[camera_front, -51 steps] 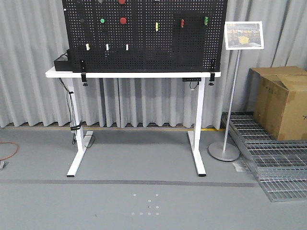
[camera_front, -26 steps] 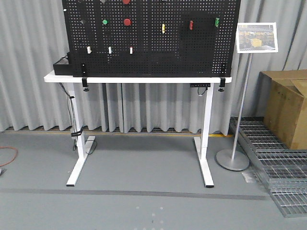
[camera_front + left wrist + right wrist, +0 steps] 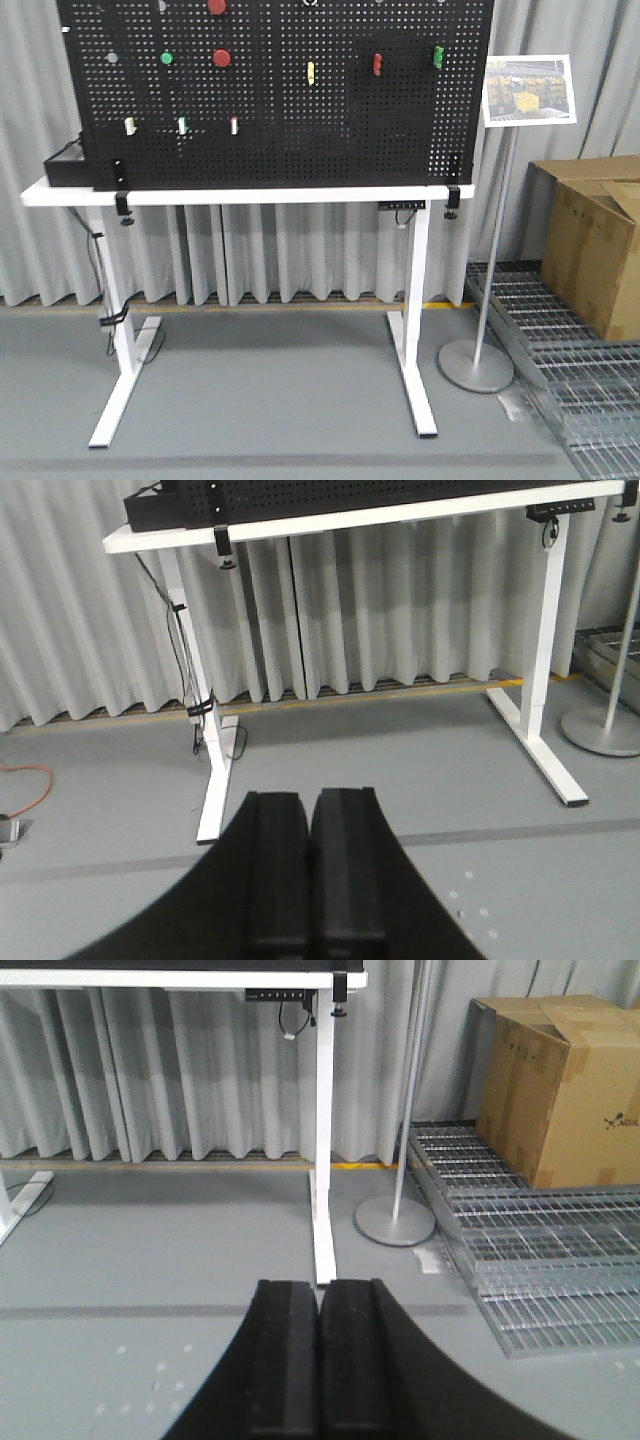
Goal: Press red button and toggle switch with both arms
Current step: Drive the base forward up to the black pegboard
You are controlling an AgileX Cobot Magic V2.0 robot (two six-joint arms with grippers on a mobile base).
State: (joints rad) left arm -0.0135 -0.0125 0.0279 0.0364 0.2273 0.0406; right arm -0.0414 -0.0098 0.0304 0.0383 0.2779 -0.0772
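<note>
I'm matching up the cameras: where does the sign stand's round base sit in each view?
Front: round base lower right, on the floor.
Left wrist: base at right edge, partly cut off.
Right wrist: base just right of centre.
Shared landmark: the white table leg, just left of it in all three.

Floor [image 3: 270, 400] open up to the table [image 3: 250, 194]. Sign stand [image 3: 478, 365], cardboard box [image 3: 600, 250] and metal grating [image 3: 580, 330] crowd the right.

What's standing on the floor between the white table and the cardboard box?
A sign stand, thin pole on a round base, seen in the front view between table and box.
</note>
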